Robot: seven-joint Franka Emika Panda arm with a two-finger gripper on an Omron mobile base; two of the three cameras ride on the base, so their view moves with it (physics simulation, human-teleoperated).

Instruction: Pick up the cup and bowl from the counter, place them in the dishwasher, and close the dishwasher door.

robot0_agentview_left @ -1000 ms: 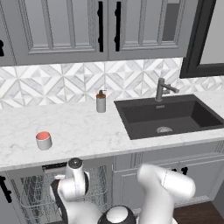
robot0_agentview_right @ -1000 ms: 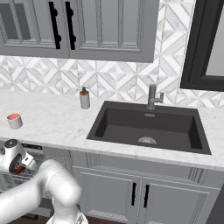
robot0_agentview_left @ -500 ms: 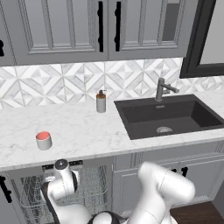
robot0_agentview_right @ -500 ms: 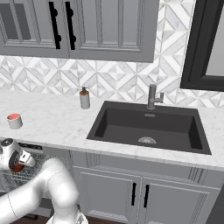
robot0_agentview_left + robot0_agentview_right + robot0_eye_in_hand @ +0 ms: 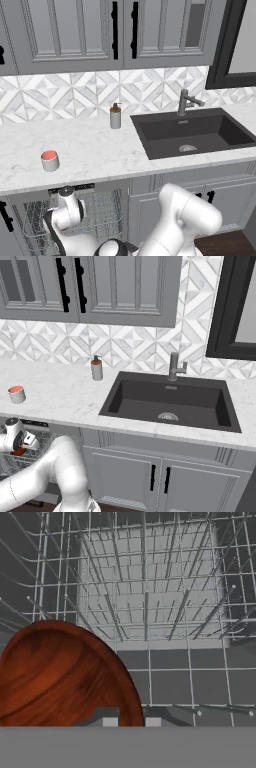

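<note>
Inside the open dishwasher, my gripper (image 5: 131,719) is shut on the rim of the dark reddish-brown bowl (image 5: 60,677), which it holds low over the grey wire rack (image 5: 150,587). From the right base view the gripper (image 5: 21,449) sits under the counter edge with a bit of the bowl (image 5: 18,451) showing red at it. The cup (image 5: 50,160), grey-white outside and red inside, stands upright on the white marble counter (image 5: 100,150) above the rack (image 5: 105,210). The same cup (image 5: 16,394) is at the far left in the right base view. The dishwasher door is out of view.
A grey soap dispenser (image 5: 115,116) stands by the backsplash, left of the black sink (image 5: 190,132) and its faucet (image 5: 186,102). Panelled cabinet doors (image 5: 160,476) close off the space under the sink. The dark control strip (image 5: 85,188) runs just above my hand.
My hand has shifted left and a little lower into the rack, taking the bowl with it. The cup has not moved.
</note>
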